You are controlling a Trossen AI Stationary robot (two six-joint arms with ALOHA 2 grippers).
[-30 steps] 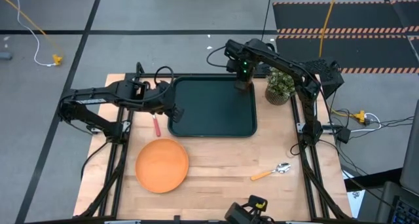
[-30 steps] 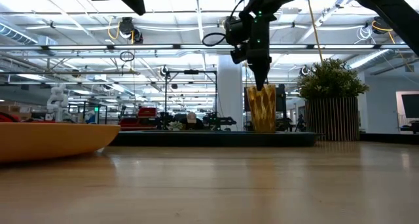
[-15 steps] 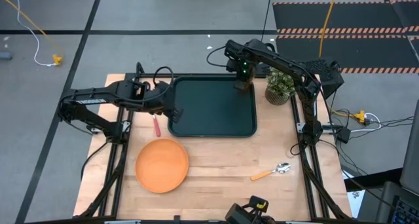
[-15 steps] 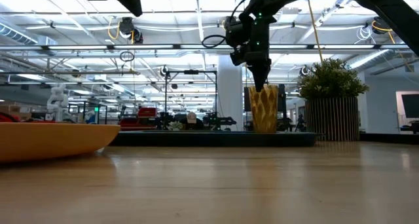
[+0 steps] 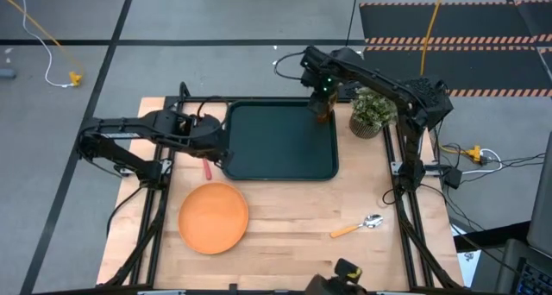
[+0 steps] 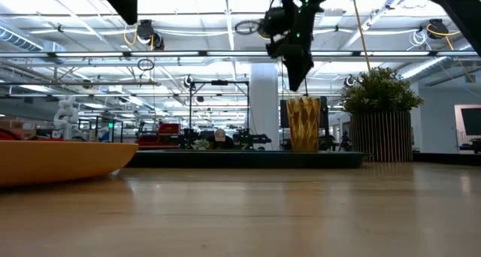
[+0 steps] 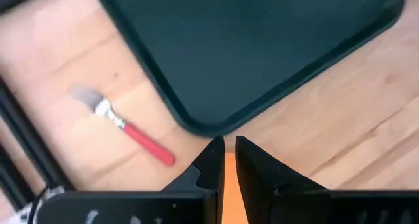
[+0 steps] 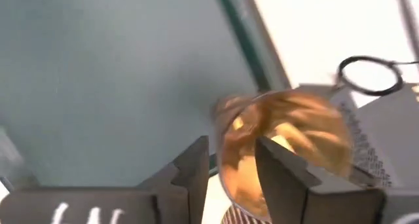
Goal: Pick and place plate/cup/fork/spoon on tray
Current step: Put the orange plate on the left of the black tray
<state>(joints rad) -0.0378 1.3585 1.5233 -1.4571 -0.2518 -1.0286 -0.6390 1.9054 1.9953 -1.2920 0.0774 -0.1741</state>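
The amber cup (image 6: 303, 124) stands upright in the upper right corner of the green tray (image 5: 280, 153), which sits at the upper centre of the wooden desk (image 5: 293, 217) in the overhead frame. The right hand (image 6: 294, 75) hangs just above the cup's rim without touching it, its fingers (image 8: 190, 168) apart, one to either side of the rim in the wrist view. Just right of the tray stands a potted plant (image 5: 371, 112). The left hand (image 5: 222, 157) hovers over the tray's lower left corner with its fingers (image 7: 211, 160) nearly together and nothing between them. The red-handled fork (image 7: 124, 127) lies on the desk just left of the tray. The orange plate (image 5: 213, 217) rests at lower left of the overhead frame, and the spoon (image 5: 359, 226) lies at lower right, well apart from the tray.
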